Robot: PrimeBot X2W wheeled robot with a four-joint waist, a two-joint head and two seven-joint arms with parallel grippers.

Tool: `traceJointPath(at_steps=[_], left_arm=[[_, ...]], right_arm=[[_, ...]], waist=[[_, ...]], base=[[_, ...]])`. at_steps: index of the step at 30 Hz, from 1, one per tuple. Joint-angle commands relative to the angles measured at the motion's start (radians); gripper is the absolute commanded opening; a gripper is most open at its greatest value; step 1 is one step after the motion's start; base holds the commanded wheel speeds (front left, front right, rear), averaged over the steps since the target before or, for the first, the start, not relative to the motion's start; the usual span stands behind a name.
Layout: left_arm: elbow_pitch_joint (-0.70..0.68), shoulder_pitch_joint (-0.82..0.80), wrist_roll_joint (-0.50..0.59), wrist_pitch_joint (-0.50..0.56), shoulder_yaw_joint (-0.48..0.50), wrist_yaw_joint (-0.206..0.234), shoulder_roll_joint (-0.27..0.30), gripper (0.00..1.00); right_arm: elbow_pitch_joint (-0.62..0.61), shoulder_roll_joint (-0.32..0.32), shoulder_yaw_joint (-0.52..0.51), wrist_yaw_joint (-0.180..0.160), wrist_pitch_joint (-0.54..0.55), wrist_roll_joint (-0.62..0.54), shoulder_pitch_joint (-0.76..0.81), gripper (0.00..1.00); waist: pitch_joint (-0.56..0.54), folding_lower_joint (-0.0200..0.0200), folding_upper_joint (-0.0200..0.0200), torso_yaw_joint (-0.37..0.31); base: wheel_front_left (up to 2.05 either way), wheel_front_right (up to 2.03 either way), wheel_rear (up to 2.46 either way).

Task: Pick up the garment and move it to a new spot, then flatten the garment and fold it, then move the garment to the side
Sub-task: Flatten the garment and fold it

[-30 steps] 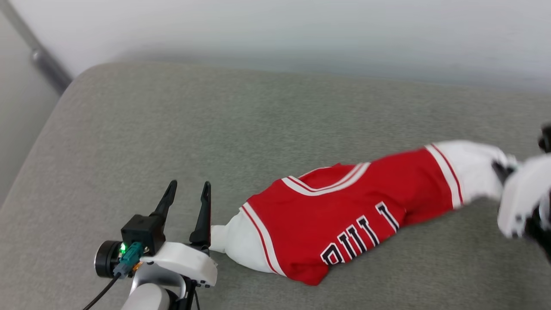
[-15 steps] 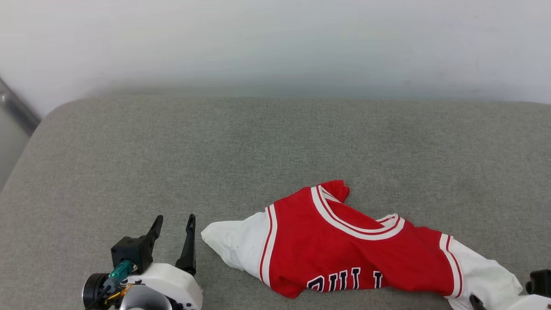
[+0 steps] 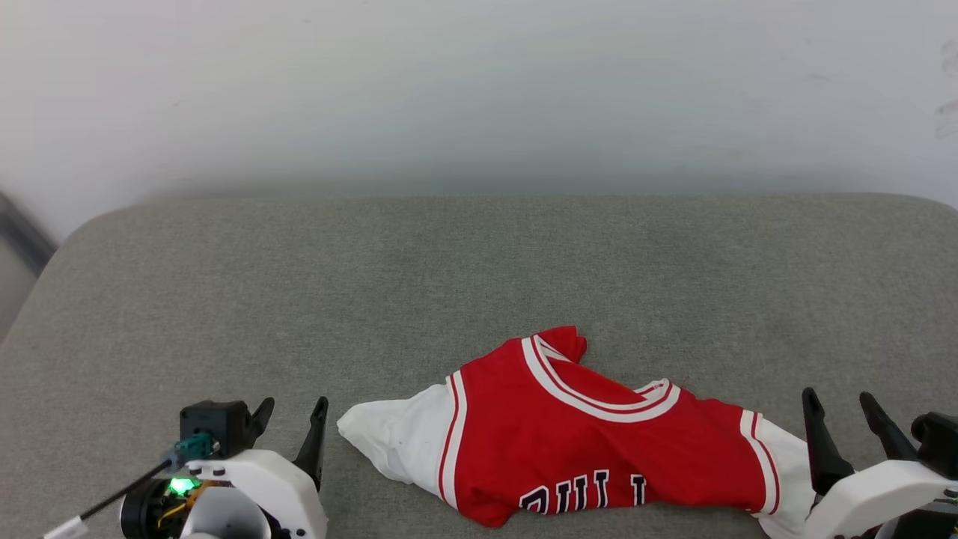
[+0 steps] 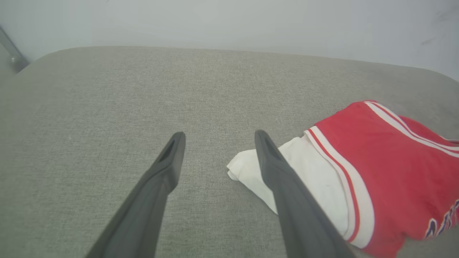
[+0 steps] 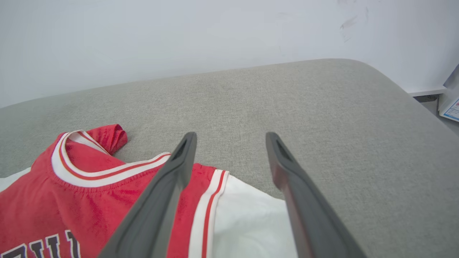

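Observation:
The garment (image 3: 584, 442), a red jersey with white sleeves, striped trim and black lettering, lies crumpled near the front edge of a grey cushion (image 3: 449, 277). My left gripper (image 3: 292, 408) stands open just left of the white sleeve tip (image 4: 247, 166), holding nothing. At the lower right, my right gripper (image 3: 838, 397) is open above the other white sleeve (image 5: 247, 218), with nothing between its fingers. The garment (image 5: 86, 182) lies loose under it, and the garment (image 4: 376, 168) shows to the right in the left wrist view.
A pale wall (image 3: 479, 90) rises behind the cushion. The cushion's rounded corner falls away at the far left (image 3: 67, 239) and at the right (image 5: 394, 82). A dark rail (image 4: 10, 53) runs down at the far left. A labelled white object (image 5: 452, 104) sits beyond the right edge.
My right gripper has opened and let go of the white sleeve; the garment has dropped from a stretched pull and lies loose, its sleeves still out to the sides. The head camera has shifted, so the whole scene sits lower.

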Motion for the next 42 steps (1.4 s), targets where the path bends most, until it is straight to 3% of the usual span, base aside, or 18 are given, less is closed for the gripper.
traceJointPath(at_steps=[1, 8, 14, 19, 24, 25, 26, 27, 34, 42], left_arm=[[-0.003, -0.028, -0.014, 0.054, -0.005, -0.013, 0.022, 1.00], [0.018, -0.117, -0.067, 0.317, -0.059, -0.084, 0.088, 1.00], [0.070, -0.178, -0.104, 0.482, -0.086, -0.131, 0.133, 1.00], [0.123, -0.214, -0.133, 0.613, -0.107, -0.159, 0.168, 1.00], [0.173, -0.210, -0.170, 0.729, -0.144, -0.173, 0.159, 1.00], [0.181, -0.202, -0.183, 0.755, -0.155, -0.174, 0.149, 0.47], [0.183, -0.195, -0.192, 0.771, -0.163, -0.174, 0.140, 0.07], [0.182, -0.189, -0.197, 0.779, -0.167, -0.171, 0.131, 0.00], [0.145, -0.166, -0.162, 0.663, -0.147, -0.140, 0.123, 0.00], [0.045, -0.168, -0.109, 0.477, -0.092, -0.079, 0.112, 0.00]], right_arm=[[-0.022, 0.001, 0.028, 0.000, -0.019, -0.013, -0.008, 1.00], [-0.140, 0.003, 0.141, 0.000, -0.054, -0.035, 0.001, 1.00], [-0.226, 0.005, 0.214, 0.000, -0.053, -0.042, -0.021, 1.00], [-0.224, 0.005, 0.251, 0.000, -0.060, -0.020, -0.038, 1.00], [-0.208, 0.005, 0.249, 0.000, -0.068, -0.003, -0.051, 1.00], [-0.204, 0.006, 0.247, 0.000, -0.070, -0.005, -0.050, 1.00], [-0.203, 0.006, 0.244, 0.000, -0.071, -0.004, -0.053, 1.00], [-0.201, 0.006, 0.238, 0.000, -0.073, -0.005, -0.056, 1.00], [-0.171, 0.006, 0.187, 0.000, 0.005, 0.034, -0.034, 1.00], [-0.093, -0.074, 0.031, 0.000, 0.375, 0.146, -0.007, 1.00]], waist=[[-0.002, 0.0000, 0.0000, -0.012], [0.035, 0.0000, 0.0000, -0.069], [0.099, 0.0000, 0.0000, -0.129], [0.152, 0.0000, 0.0000, -0.174], [0.183, 0.0000, 0.0000, -0.197], [0.185, 0.0000, 0.0000, -0.200], [0.186, 0.0000, 0.0000, -0.202], [0.187, 0.0000, 0.0000, -0.202], [0.163, 0.0000, 0.0000, -0.168], [0.143, 0.0000, 0.0000, -0.097]], base=[[0.00, 0.00, 0.00], [0.00, 0.00, 0.00], [0.00, 0.00, 0.00], [0.00, 0.00, 0.00], [0.00, 0.00, 0.00], [0.00, 0.00, 0.00], [0.00, 0.00, 0.00], [0.00, 0.00, 0.00], [0.00, 0.00, 0.00], [0.00, 0.00, 0.00]])
